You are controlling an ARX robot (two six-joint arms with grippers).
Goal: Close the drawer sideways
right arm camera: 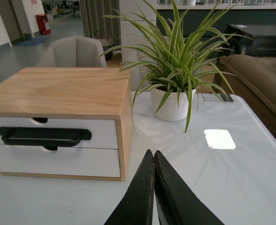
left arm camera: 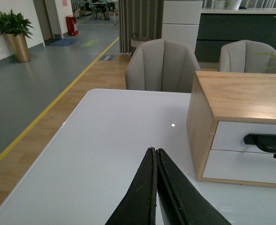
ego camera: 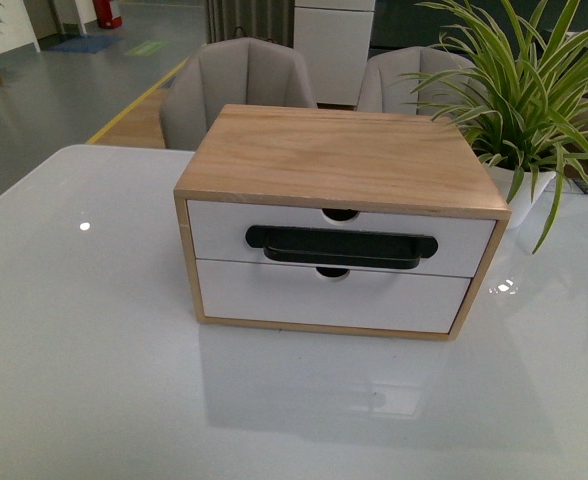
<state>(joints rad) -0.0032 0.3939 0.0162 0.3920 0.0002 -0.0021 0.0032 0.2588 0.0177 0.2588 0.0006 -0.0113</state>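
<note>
Front view shows a small wooden cabinet [ego camera: 340, 160] standing on the glossy white bench [ego camera: 84, 380], set toward the far edge and roughly midway between the left and right edges. Its upper drawer [ego camera: 224, 232], white-fronted with a long black bar handle [ego camera: 340, 245] and a half-round notch in its top edge, sits flush with the cabinet frame, fully pushed in. Below it lies a plain white lower drawer front [ego camera: 274, 298] with no handle, also flush. A potted spider plant [ego camera: 529, 95] in a white pot stands just beside the cabinet's right side, near the far right corner of the bench. Two grey chairs [ego camera: 236, 85] stand beyond the far edge. Neither arm appears in the front view. Left wrist view shows the left gripper [left arm camera: 156, 154] with its black fingers pressed together, grasping nothing, above bare bench, apart from the cabinet's left side. Right wrist view shows the right gripper [right arm camera: 153, 155] likewise clenched and empty, near the cabinet's front right corner without touching it.
</note>
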